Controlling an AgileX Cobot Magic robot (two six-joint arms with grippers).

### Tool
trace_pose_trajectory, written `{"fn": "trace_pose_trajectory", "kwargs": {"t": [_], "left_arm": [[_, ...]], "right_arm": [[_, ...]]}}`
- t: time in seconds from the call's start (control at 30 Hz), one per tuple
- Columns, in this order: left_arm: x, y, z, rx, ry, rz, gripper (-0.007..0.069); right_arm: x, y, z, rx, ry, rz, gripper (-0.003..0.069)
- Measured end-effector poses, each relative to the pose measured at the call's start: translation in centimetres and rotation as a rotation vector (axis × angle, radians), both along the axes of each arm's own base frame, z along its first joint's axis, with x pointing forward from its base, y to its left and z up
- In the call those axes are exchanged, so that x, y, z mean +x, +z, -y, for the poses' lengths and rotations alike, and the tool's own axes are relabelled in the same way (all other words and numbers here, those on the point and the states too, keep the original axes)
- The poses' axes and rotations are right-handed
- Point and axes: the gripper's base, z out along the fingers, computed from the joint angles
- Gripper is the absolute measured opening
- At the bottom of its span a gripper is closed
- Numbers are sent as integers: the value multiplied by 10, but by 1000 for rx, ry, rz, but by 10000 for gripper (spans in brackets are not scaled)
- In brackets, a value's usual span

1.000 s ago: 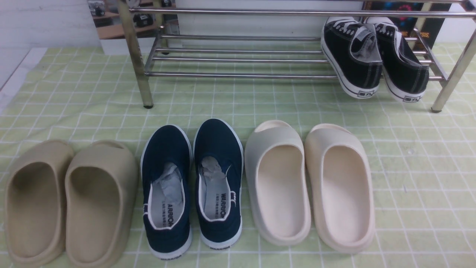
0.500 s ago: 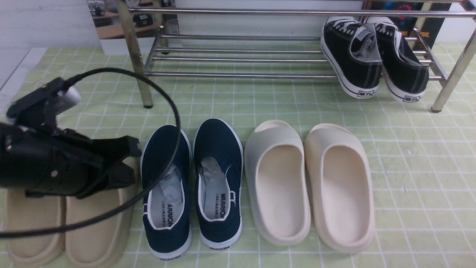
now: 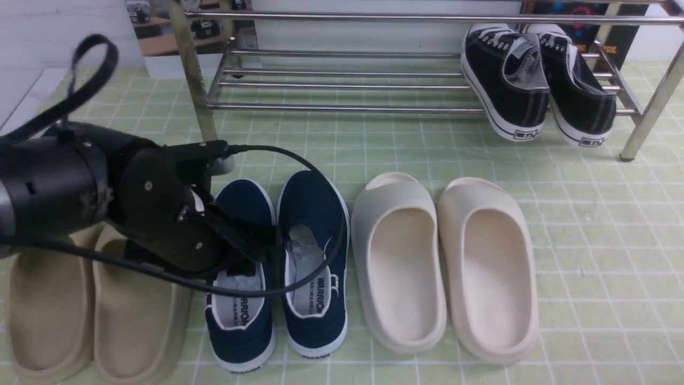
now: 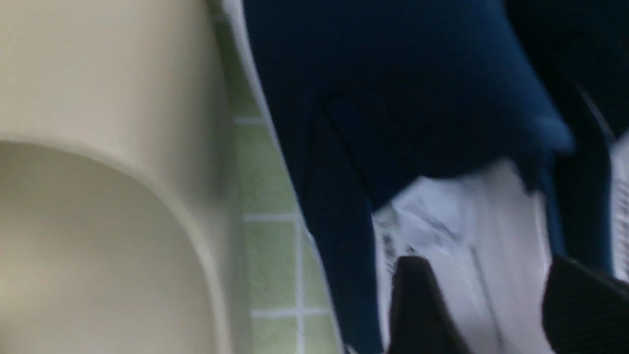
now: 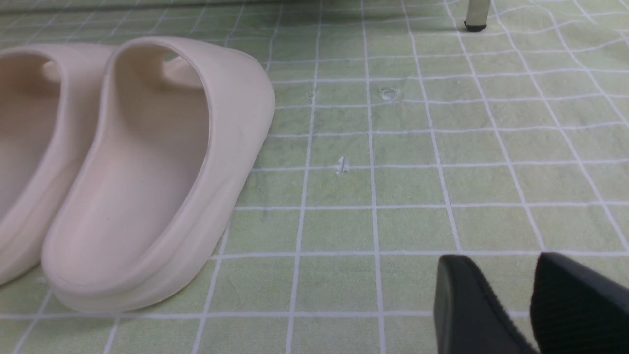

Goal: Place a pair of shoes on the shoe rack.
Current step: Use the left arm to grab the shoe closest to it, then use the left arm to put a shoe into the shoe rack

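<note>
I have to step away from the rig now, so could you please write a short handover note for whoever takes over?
Left gripper: open, low over the opening of the left navy shoe, not gripping it.
Right gripper: fingers slightly apart, empty, over the mat beside the cream slides.
Navy shoes: both on the mat in front of the rack, side by side.
Rack: black sneakers sit at its right end.
Done: nothing placed yet.
Left: grip the navy shoes and set them on the rack.
</note>
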Motion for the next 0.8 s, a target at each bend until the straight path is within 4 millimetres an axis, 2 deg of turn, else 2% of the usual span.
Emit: {"fn": "trace_pose_trajectory", "kwargs": {"t": [0.1,0.2,0.27,0.3,0.33,0.37,0.43,0.5,0.57,0.63,0.8], "left_arm": [[6,-9,-4,47,64,2,414],[12,-17,-6,87,95,17,374],[18,-24,-4,90,97,32,276],[18,-24,-4,87,99,35,264],[20,-30,-2,89,100,32,141],[21,-32,-2,92,100,31,81],[22,-33,-2,93,101,30,27],[22,-32,-2,98,103,31,11],[21,-25,-4,103,109,34,18],[18,-5,-7,119,121,44,18],[16,64,-12,112,128,145,18]], "right_arm": [[0,0,0,0,0,0,239],[0,0,0,0,0,0,239],[0,0,0,0,0,0,239],[0,0,0,0,0,0,239],[0,0,0,0,0,0,239],[0,0,0,0,0,0,239],[0,0,0,0,0,0,239],[0,0,0,0,0,0,239],[0,0,0,0,0,0,239],[0,0,0,0,0,0,239],[0,0,0,0,0,0,239]]}}
